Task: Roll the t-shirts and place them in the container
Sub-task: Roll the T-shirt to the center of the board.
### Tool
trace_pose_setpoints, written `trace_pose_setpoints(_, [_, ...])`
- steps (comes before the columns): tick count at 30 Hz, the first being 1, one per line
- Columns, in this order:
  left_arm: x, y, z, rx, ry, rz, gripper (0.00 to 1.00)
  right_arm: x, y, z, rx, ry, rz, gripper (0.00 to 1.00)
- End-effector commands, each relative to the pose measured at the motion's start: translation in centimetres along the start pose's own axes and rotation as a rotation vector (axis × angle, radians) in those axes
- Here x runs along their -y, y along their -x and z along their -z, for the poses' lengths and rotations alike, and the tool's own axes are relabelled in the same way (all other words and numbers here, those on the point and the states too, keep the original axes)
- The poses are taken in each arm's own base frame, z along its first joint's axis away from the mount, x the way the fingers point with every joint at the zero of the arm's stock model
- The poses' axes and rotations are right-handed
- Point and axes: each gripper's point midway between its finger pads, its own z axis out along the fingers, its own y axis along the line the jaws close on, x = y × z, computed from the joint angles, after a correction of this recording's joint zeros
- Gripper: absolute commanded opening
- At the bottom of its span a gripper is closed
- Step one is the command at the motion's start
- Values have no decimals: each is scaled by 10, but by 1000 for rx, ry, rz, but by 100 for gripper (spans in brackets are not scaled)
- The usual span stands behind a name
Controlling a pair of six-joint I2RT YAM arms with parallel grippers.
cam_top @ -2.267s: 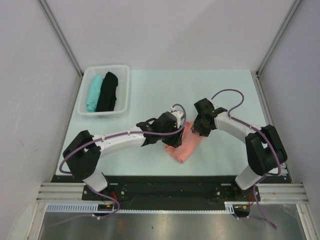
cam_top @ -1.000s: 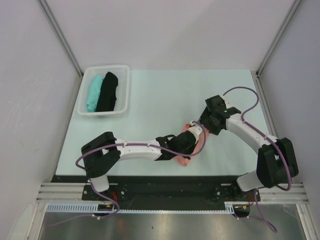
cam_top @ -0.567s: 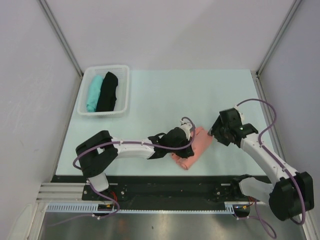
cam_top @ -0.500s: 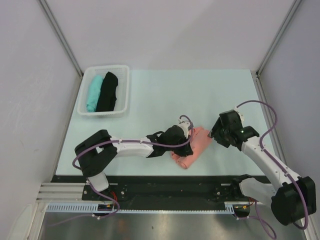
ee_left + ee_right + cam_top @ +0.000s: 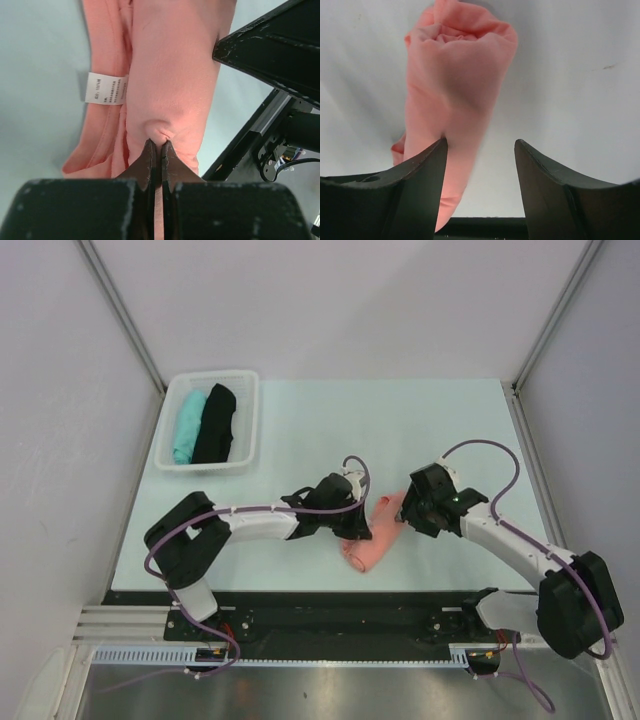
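The salmon-pink t-shirt (image 5: 374, 540) lies rolled on the pale table near its front edge. In the left wrist view the t-shirt (image 5: 175, 75) shows its white neck label (image 5: 105, 89) on a looser layer beside the roll. My left gripper (image 5: 356, 524) is shut, and its tips (image 5: 156, 145) pinch a small fold of the roll's outer cloth. My right gripper (image 5: 410, 512) stands open at the roll's far right end. In the right wrist view its left finger (image 5: 432, 160) touches the t-shirt (image 5: 455, 70), and the right finger is apart from it.
A clear plastic basket (image 5: 244, 420) at the back left holds a rolled teal t-shirt (image 5: 186, 425) and a rolled black t-shirt (image 5: 215, 423). The black front rail (image 5: 330, 605) runs just below the roll. Grey walls enclose the table (image 5: 330, 420).
My left gripper has come down and closed on the pink cloth. My right gripper swung out to the right, then came back in against the roll's end.
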Motion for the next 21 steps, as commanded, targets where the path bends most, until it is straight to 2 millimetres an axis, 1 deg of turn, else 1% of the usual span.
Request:
trace_pose_setpoints(1, [-30, -1, 2, -27, 102, 16, 0, -22, 17, -8, 46, 29, 7, 61])
trace_pose_setpoints(5, [-38, 1, 4, -27, 133, 13, 0, -24, 18, -22, 29, -1, 26, 63])
trace_pose_setpoints(6, [-36, 8, 4, -16, 136, 1, 0, -25, 18, -24, 28, -5, 36, 63])
trace_pose_setpoints(7, [-35, 10, 5, -18, 140, -14, 0, -24, 17, -29, 22, -22, 40, 63])
trace_pose_setpoints(8, [-36, 13, 6, -19, 157, -20, 2, -24, 18, -30, 17, -29, 43, 64])
trace_pose_setpoints(9, [-36, 16, 7, -17, 164, -30, 5, -20, 15, -36, 2, -52, 55, 64])
trace_pose_setpoints(10, [-36, 18, 8, -16, 170, -46, 9, -22, 16, -37, 0, -55, 59, 64])
trace_pose_setpoints(11, [-35, 22, 9, -12, 178, -52, 21, -21, 15, -39, -6, -62, 60, 64])
trace_pose_setpoints(12, [-34, 24, 11, -7, 178, -62, 25, -20, 14, -41, -12, -69, 66, 63])
trace_pose_setpoints(13, [-34, 24, 13, -14, 182, -74, 33, -20, 13, -43, -18, -73, 69, 64])
trace_pose_setpoints(15, [-29, 31, 16, -1, 177, -90, 40, -20, 13, -45, -21, -74, 69, 64])
trace_pose_setpoints(16, [-29, 32, 17, -3, 179, -102, 43, -20, 12, -47, -25, -76, 71, 64])
trace_pose_setpoints(17, [-27, 35, 19, 1, 178, -109, 49, -20, 12, -48, -26, -75, 74, 64])
trace_pose_setpoints(20, [-23, 39, 22, 0, 168, -137, 60, -21, 10, -50, -34, -74, 78, 64])
trace_pose_setpoints(21, [-22, 40, 22, -3, 164, -143, 62, -21, 9, -50, -39, -74, 81, 64])
